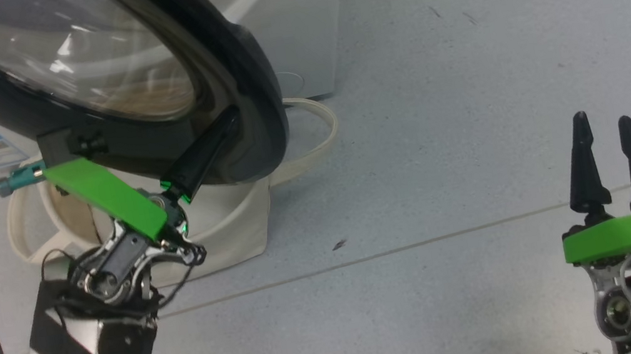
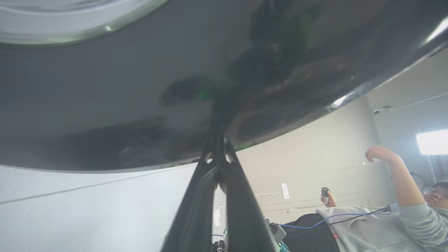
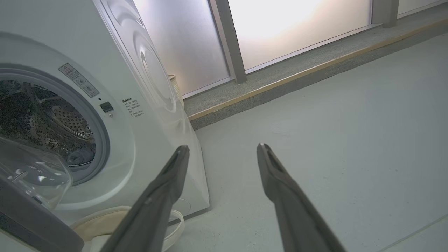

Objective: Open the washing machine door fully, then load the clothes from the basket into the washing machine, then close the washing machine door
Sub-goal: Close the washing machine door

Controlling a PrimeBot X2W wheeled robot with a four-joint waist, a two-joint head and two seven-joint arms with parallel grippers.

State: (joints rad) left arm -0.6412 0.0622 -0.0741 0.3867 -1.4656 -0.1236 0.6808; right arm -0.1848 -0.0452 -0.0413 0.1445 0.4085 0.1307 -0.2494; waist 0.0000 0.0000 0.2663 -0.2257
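At my far left I am keeping my left jaws pressed together with nothing pinched between them, and their dark fingers (image 1: 204, 153) are pointing up at the washing machine door (image 1: 255, 72), the tips touching the lower part of its glossy black rim. In the left wrist view the closed fingers are meeting that rim just inside its edge, and beyond it a person (image 2: 385, 217) in a grey top is raising one arm. The door is standing swung out from the machine, its clear glass bowl showing above my left wrist. Under the door the basket (image 1: 235, 228) is sitting on the floor (image 1: 470, 114), one loop handle lying out to its right. Behind it the washing machine (image 1: 298, 28) is standing with its drum mouth (image 3: 42, 122) uncovered in the right wrist view. At my far right I am holding my right jaws spread wide around nothing, their fingers (image 1: 583, 166) pointing up over bare grey floor, well apart from the door and the basket
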